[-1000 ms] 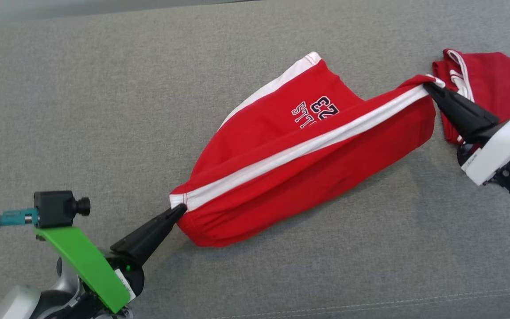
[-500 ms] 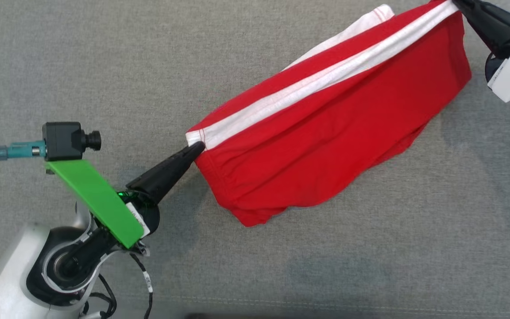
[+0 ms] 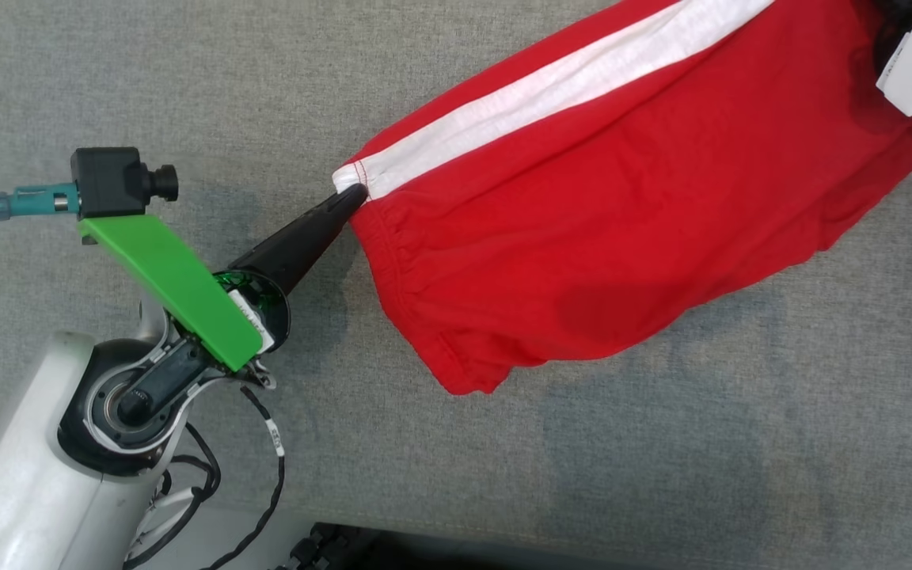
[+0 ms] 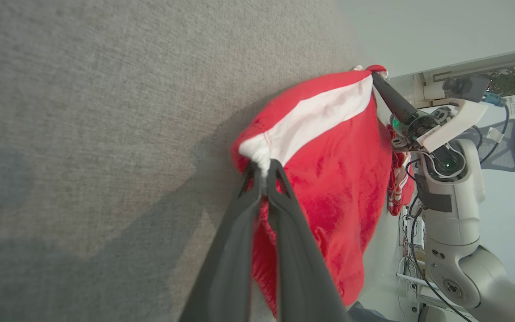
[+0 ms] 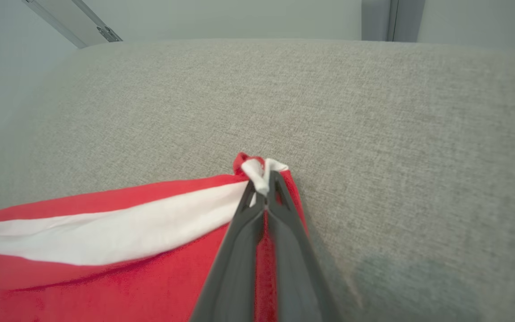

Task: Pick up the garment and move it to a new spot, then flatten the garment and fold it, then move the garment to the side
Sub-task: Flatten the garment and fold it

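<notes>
Presently, the red cotton garment with a white side stripe [image 3: 622, 237] lies mostly on the grey woven-fabric surface [image 3: 147, 71]. The left gripper [image 3: 351, 194] is clamped on one white-edged corner. The right gripper [image 5: 264, 179] pinches the opposite corner.

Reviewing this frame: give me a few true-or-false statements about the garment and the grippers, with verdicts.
1. Both the left gripper and the right gripper are shut on the garment. True.
2. The garment lies spread flat. False: its striped edge is held stretched between the grippers just over the grey surface.
3. The left gripper pinches an end of the white stripe. True.
4. The garment is blue. False: it is red.
</notes>
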Robot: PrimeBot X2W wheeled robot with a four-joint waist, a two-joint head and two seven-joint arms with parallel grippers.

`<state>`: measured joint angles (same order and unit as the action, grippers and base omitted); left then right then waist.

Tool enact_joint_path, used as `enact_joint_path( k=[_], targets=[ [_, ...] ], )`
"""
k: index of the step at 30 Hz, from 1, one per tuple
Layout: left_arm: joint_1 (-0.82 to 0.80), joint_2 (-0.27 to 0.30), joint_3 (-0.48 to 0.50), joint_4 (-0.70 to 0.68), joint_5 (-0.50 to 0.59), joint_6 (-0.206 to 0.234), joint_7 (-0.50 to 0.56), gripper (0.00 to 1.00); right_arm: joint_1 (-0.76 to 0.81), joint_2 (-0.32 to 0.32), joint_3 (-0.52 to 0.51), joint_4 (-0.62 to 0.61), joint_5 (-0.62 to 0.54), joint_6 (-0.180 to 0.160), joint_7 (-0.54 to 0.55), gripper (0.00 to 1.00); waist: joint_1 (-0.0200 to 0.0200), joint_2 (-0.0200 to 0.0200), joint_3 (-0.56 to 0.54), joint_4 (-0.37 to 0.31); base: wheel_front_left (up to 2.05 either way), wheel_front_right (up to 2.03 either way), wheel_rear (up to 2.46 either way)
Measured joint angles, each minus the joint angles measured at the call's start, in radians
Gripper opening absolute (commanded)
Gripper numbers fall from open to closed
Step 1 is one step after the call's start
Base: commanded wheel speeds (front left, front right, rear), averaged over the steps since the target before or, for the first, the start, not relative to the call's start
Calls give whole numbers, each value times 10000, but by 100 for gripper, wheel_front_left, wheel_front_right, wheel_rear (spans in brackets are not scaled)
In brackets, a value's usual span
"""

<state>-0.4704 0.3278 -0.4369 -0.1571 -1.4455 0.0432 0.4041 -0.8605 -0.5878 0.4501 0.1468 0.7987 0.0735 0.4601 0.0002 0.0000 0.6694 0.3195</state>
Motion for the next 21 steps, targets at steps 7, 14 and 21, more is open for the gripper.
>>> enact_joint_path(
  k=[7, 14, 21],
  targets=[
    [-147, -171, -153, 537, 15, -182, 0, 0, -233, 186, 148, 458, -138, 144, -123, 85, -1, 0, 91, 87, 0, 0, 0],
    [-217, -234, -136, 936, 15, -366, -33, 5, -363, 290, 514, 894, -619, 267, -518, 100, -1, 0, -139, 21, 0, 0, 0],
    [-217, -113, -59, 1356, 479, -545, -416, 100, -371, 571, 828, 1070, -617, 403, -871, 100, 0, 0, -563, -151, 0, 0, 0]
  ],
)
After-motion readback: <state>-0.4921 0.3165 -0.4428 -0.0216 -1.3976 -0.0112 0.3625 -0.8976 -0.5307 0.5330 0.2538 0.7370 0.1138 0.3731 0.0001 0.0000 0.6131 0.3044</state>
